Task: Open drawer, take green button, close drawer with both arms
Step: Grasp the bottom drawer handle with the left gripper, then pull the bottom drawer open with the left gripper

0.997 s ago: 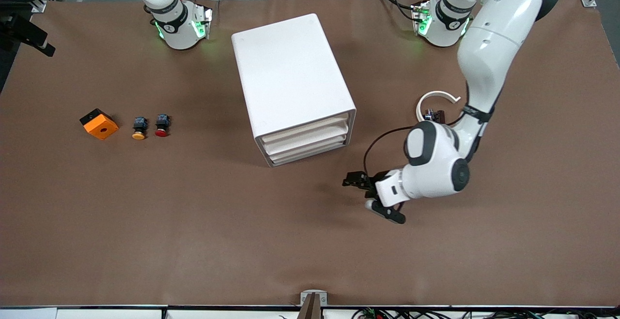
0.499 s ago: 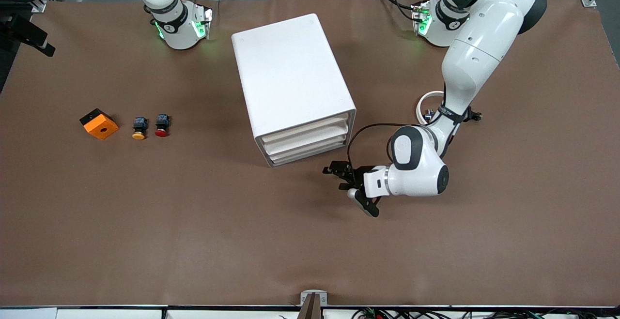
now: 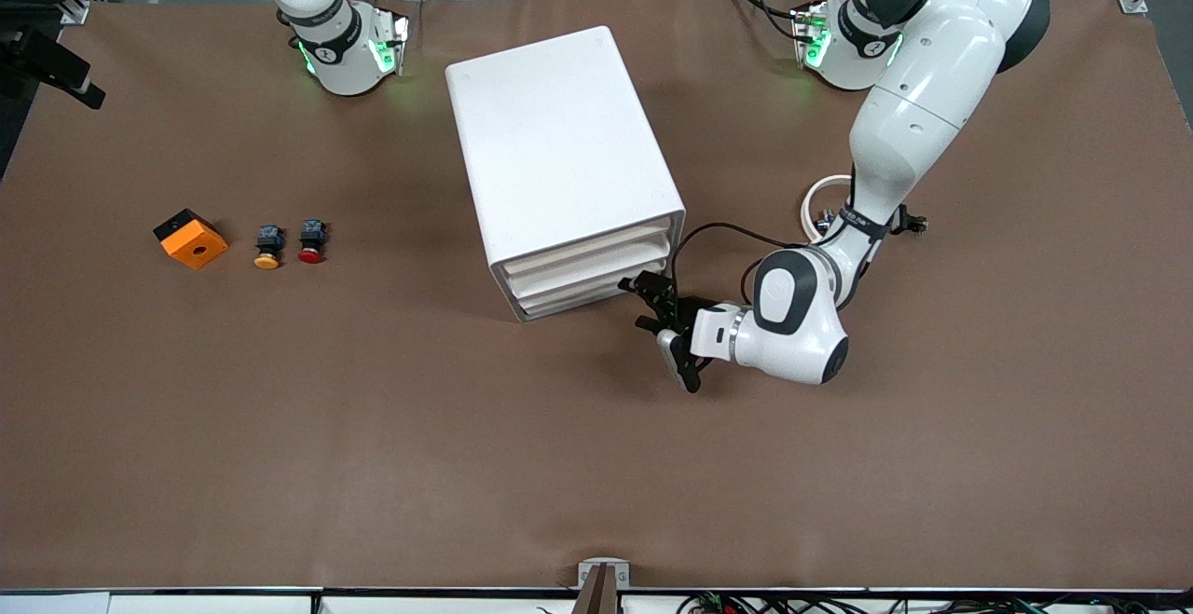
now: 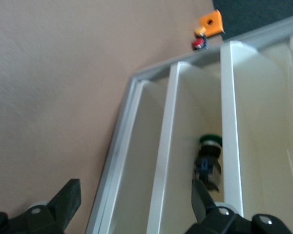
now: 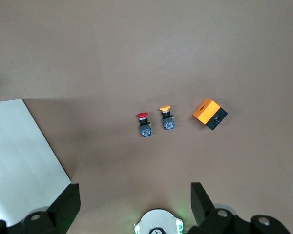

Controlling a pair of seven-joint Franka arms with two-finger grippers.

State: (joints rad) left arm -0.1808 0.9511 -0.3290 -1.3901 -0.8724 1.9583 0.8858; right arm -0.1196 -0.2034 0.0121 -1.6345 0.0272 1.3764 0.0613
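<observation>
The white cabinet (image 3: 559, 148) stands mid-table with its three drawers shut. The lowest drawer (image 3: 587, 300) faces the front camera, and the drawer fronts fill the right part of the left wrist view (image 4: 151, 161). My left gripper (image 3: 657, 308) is open, low over the table, close in front of the lowest drawer at the corner toward the left arm's end; its fingers (image 4: 68, 200) straddle the cabinet's bottom edge without touching. The green-capped button (image 4: 208, 158) shows in the gap between two drawer fronts; I cannot tell which drawer holds it. My right gripper (image 5: 134, 204) is open and empty, held high and waiting near its base.
A red-capped button (image 3: 311, 241), a yellow-capped button (image 3: 267, 247) and an orange box (image 3: 190, 238) lie toward the right arm's end of the table. A white ring (image 3: 829, 195) lies beside the left arm's forearm.
My left gripper has swung from over the open table toward the cabinet and now sits right in front of the lowest drawer. The right arm has not moved.
</observation>
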